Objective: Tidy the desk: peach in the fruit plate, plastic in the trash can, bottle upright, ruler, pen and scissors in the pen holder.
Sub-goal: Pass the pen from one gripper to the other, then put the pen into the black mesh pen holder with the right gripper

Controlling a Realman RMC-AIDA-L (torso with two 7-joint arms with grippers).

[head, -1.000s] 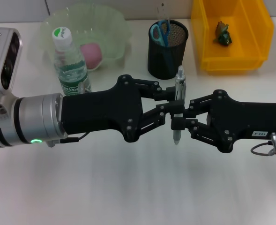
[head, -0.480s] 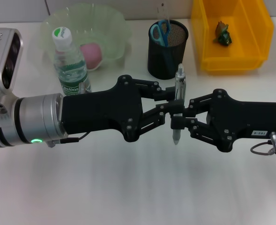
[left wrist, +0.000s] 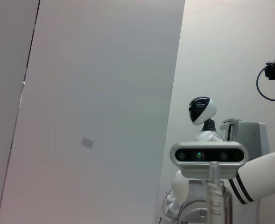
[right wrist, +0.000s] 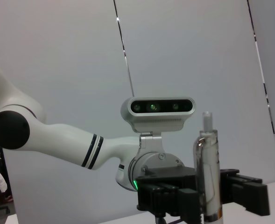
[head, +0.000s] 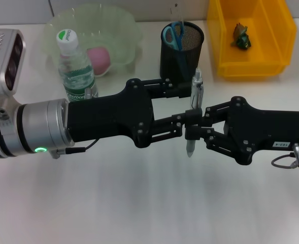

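I have the pen (head: pixel 194 113) upright in the air above the surface (head: pixel 139 203), between the 2 arms and in front of the pen holder (head: pixel 181 53), mid hand-over. What has just changed is the left pincer (head: pixel 186 109): half a second ago its fingers were clenched on the pen's upper barrel, and now they have spread, the far finger pulled back toward the pen holder while the near one sits by the middle of the barrel. The right pincer (head: pixel 191 128) has not budged and is clamped on the pen's lower part, tip pointing down. I read this as the left arm releasing, so the pen now hangs from the right pincer alone, and the right arm is the one that should carry it to the holder. The scissors (head: pixel 174 34) are already in the holder, the peach (head: pixel 98 57) lies in the fruit plate (head: pixel 120 30), the bottle (head: pixel 73 68) stands upright, and a crumpled wrapper (head: pixel 241 36) sits in the yellow bin (head: pixel 278 48).
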